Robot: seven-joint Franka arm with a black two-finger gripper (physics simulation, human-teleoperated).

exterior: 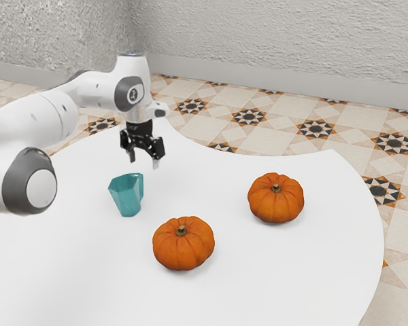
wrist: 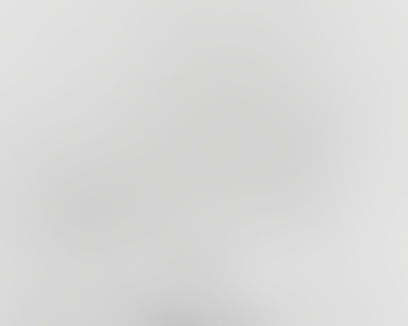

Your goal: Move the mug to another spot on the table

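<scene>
here, gripper (exterior: 143, 161) spread, empty, hovering near teal mug (exterior: 126, 195)

Mug (exterior: 127, 194) sits on worktop (exterior: 272, 285), exterior view's left. Tool (exterior: 143, 159) hangs above, just behind it. Near pumpkin (exterior: 183, 242) front-right of mug; far pumpkin (exterior: 276, 197) further right, apart.

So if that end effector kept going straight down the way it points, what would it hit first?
Most likely the bare white table. The open end effector points straight down, seemingly just beyond the teal mug rather than over it, and the wrist view shows plain white surface below.
</scene>
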